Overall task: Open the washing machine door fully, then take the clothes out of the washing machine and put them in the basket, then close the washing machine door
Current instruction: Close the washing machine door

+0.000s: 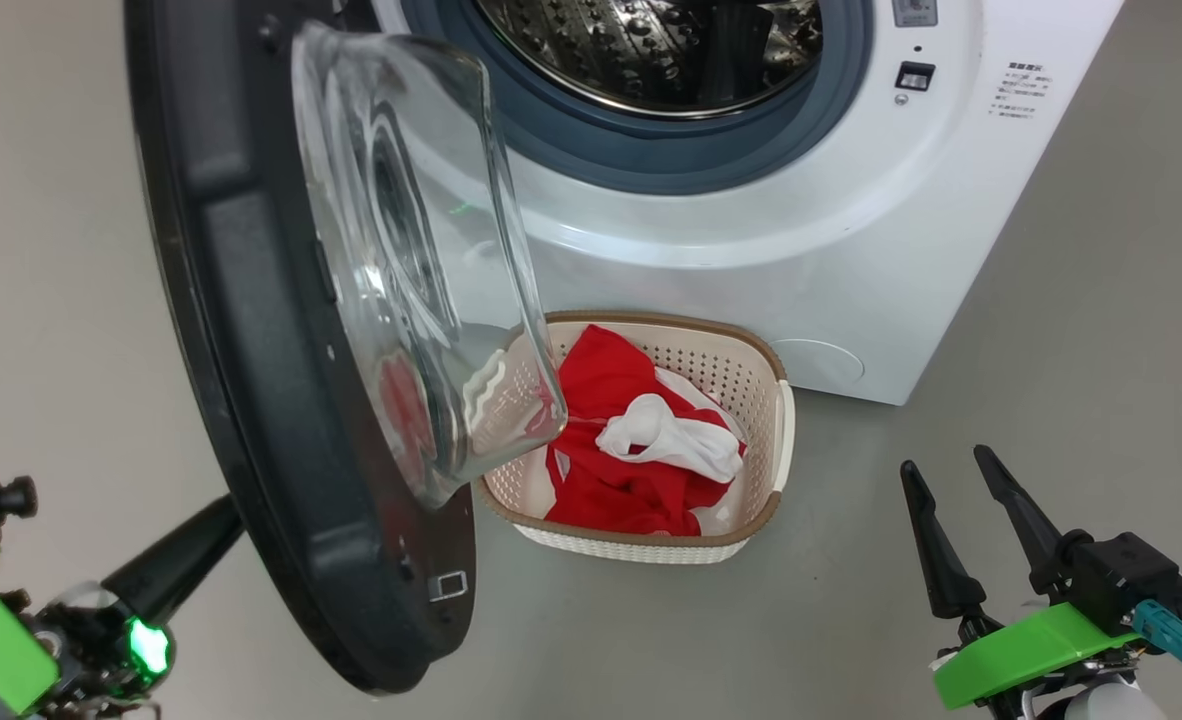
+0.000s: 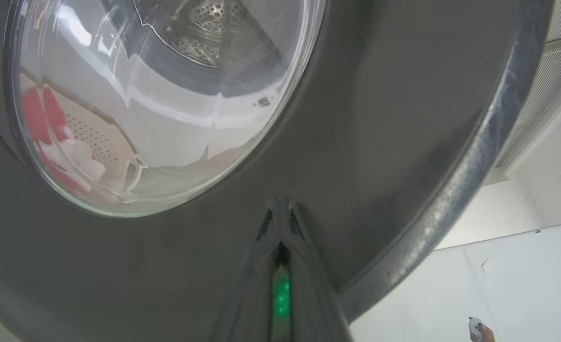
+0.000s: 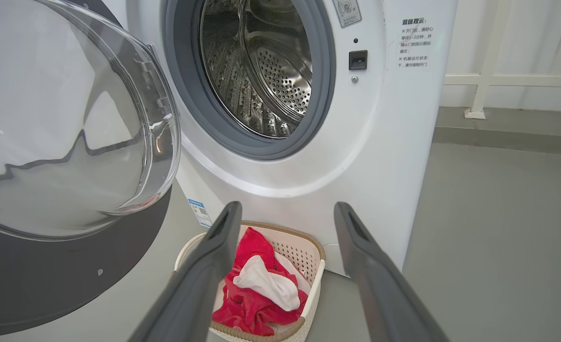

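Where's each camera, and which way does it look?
Head view: from the head, down at the washing machine door and basket of clothes; left gripper and right gripper show.
Left wrist view: from that wrist, facing the door's outside; shut fingers show.
Right wrist view: from that wrist, facing the drum and basket; open fingers show.
Shared: head and right wrist see the basket.

You see a white washing machine (image 1: 901, 250) with a silver drum (image 1: 651, 50) dotted with holes and a grey ring (image 1: 671, 165), a black door (image 1: 251, 330) with clear glass (image 1: 401, 250), red and white clothes (image 1: 611, 480), and a cream, brown-edged basket (image 1: 721, 365) dotted with holes.
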Available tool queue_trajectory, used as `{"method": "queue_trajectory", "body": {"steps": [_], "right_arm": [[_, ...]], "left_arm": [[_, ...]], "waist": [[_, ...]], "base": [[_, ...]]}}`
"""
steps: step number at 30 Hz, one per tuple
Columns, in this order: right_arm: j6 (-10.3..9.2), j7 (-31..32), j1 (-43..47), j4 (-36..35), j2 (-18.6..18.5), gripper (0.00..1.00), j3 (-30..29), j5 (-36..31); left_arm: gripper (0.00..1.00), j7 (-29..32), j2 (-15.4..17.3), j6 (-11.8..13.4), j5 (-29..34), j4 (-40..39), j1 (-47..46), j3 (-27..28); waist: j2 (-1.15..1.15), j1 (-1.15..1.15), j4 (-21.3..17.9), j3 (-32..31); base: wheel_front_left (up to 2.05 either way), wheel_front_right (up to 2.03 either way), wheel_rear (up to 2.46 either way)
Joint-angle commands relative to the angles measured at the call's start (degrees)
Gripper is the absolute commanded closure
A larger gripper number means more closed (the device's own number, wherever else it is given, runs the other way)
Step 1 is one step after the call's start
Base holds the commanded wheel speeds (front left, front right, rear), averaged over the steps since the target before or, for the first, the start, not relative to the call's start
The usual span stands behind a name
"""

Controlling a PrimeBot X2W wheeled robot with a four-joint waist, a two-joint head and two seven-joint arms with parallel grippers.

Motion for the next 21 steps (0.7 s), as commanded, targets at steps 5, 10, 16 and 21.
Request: {"method": "queue_trajectory", "body": {"steps": [5,10,16,21], "right_arm": [[0.43,-0.37,-1.96,-1.76,-0.23,0.0,0.86,-0.62],[0.43,-0.37,-2.13,-1.91,-0.11,0.0,0.47,-0.68],[0.43,-0.37,-2.97,-2.31,0.29,0.0,-0.16,-0.74],[0.43,-0.37,-3.6,-2.71,0.62,0.0,-0.89,-0.88]], "left_arm": [[1.0,0.84,-1.22,-0.31,2.07,-2.83,-3.48,2.09],[1.0,1.44,-3.96,-0.31,3.6,-4.8,-4.19,1.1],[1.0,0.37,-7.22,-0.31,5.67,-5.76,-6.41,-0.59],[1.0,-2.83,-9.12,-0.31,8.95,-6.15,-9.26,-3.43]], "waist": [[0.0,0.0,-1.01,0.59],[0.0,0.0,-1.83,1.24],[0.0,0.0,-3.42,2.32],[0.0,0.0,-5.35,3.27]], "base": [[0.0,0.0,0.0],[0.0,0.0,0.0],[0.0,0.0,0.0],[0.0,0.0,0.0]]}}
